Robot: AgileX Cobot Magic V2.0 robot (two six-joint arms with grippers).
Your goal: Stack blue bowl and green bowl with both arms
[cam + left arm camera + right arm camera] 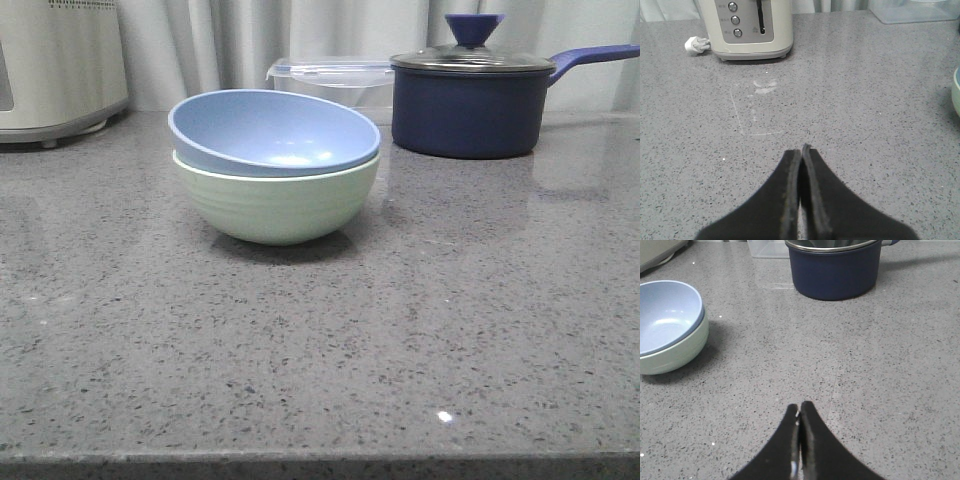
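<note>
Hovering over bare speckled grey tabletop (320,350), two grippers are in view, one per wrist camera: the left gripper (802,150) and the right gripper (800,407) each have their black fingers pressed together, clenched on nothing and touching nothing. Farther out are two bowls: one blue bowl (265,130) sits tilted inside one green bowl (275,205), which stands on the tabletop left of centre in the front view. Behind them are one clear lidded container (330,80) and, to its right, one dark navy lidded saucepan (470,105). One cream toaster (750,27) stands at the far left, with a white plug (696,45) beside it.
</note>
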